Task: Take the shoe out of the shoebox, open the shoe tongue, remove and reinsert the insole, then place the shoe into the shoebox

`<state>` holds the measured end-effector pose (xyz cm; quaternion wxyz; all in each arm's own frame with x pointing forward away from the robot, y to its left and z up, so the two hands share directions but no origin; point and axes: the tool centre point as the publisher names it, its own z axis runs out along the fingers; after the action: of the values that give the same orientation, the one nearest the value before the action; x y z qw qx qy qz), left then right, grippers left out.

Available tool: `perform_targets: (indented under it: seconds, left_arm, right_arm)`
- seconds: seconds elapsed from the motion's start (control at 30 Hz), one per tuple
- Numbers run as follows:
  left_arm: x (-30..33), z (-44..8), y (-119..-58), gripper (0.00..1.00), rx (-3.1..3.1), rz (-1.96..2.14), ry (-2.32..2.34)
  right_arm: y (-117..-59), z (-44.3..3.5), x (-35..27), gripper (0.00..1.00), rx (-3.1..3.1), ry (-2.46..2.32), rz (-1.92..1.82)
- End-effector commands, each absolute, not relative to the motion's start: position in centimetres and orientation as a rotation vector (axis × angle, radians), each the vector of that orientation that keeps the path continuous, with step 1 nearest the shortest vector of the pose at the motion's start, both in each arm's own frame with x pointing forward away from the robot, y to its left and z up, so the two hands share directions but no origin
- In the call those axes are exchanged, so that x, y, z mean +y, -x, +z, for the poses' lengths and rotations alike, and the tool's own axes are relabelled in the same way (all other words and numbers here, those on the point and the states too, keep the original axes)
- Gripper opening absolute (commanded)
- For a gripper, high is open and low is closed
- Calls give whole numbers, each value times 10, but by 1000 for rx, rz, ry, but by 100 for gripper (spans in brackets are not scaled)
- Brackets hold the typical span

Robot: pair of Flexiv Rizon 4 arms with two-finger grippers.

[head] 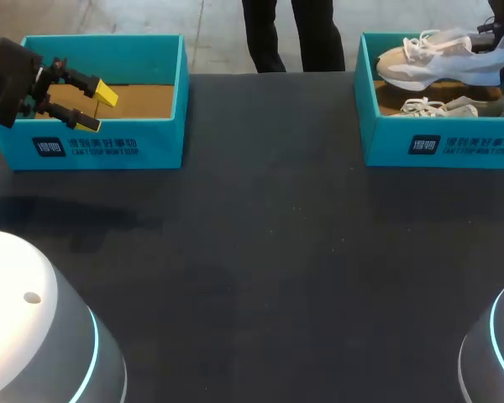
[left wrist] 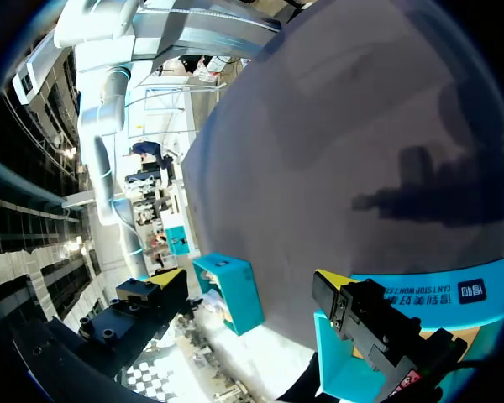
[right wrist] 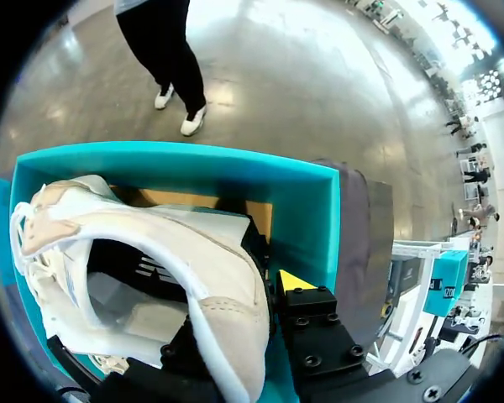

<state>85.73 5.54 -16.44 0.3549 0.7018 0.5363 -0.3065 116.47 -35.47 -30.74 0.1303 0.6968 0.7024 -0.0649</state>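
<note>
A white and beige shoe [head: 437, 60] hangs tilted above the right teal shoebox [head: 441, 144]. My right gripper [head: 497, 35] is shut on its heel at the view's far right edge. In the right wrist view the shoe [right wrist: 151, 243] fills the space ahead of the gripper [right wrist: 265, 294], with the heel collar pinched between the fingers and one yellow tip [right wrist: 296, 280] showing outside it. A second pale shoe [head: 454, 107] lies in the box below. My left gripper [head: 97, 107] is open with nothing in it over the left teal box [head: 109, 144]; its yellow tips [left wrist: 332, 280] stand wide apart.
The left box [left wrist: 437, 294] shows a bare cardboard floor [head: 139, 101]. Dark tabletop [head: 269, 235] stretches between the two boxes and toward the front. A person stands beyond the table's far edge, touching nothing.
</note>
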Motion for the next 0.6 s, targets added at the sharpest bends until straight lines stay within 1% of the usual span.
perform_targets:
  seconds: [0.03, 0.6]
  left_arm:
    - [55, -164, -857, 100, 1387, -789, -1815]
    - [55, -164, -857, 100, 1387, -789, -1815]
  right_arm:
    - [-1168, -312, -353, 0, 2036, -2028, -187]
    - [-1164, -325, -356, 0, 2019, -2065, -193]
